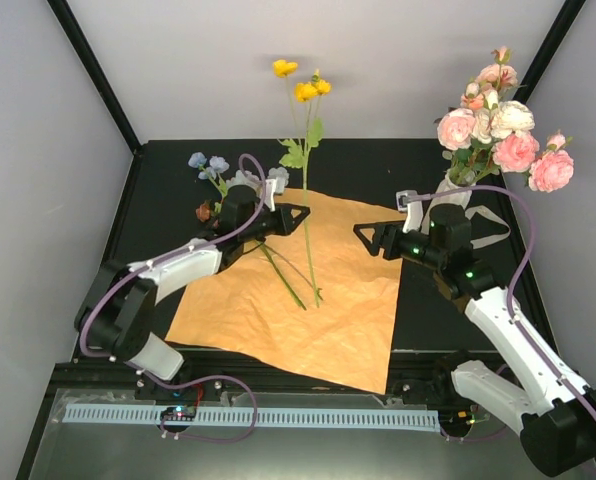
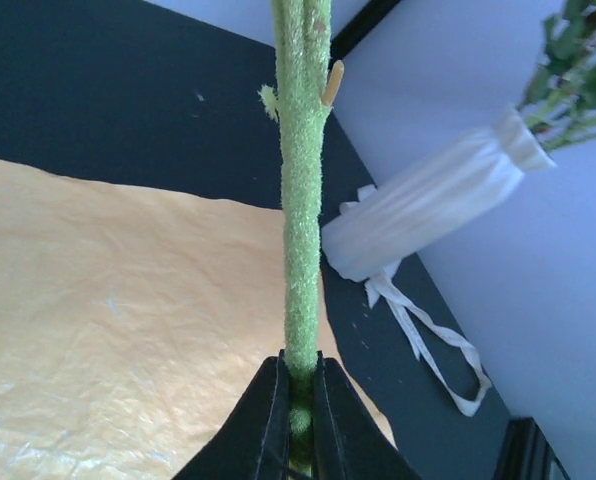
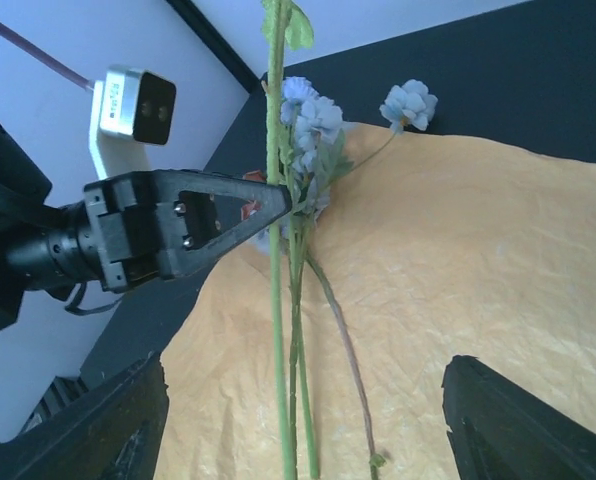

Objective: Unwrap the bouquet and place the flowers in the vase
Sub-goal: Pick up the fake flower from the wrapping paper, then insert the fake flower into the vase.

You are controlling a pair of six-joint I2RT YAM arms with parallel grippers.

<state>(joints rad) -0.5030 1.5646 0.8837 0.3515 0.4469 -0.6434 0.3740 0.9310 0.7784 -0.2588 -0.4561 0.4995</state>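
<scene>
Left pincer [image 2: 299,368] pinches yellow flower stem [image 2: 301,200] upright; right pincer [image 3: 308,400] agape, seemingly apart.

Left wrist view: the stem [image 2: 301,200] runs off the top edge. Top view: the right arm [image 1: 498,300] hides most of the vase [image 1: 456,192], right of middle.

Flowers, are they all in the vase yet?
Not yet. The orange paper lies open and flat, and pink flowers stand in the vase. The left end effector is shut on the yellow flower's stem. Blue flowers lie down beside it, so those two kinds and a rust-red flower are left.
</scene>
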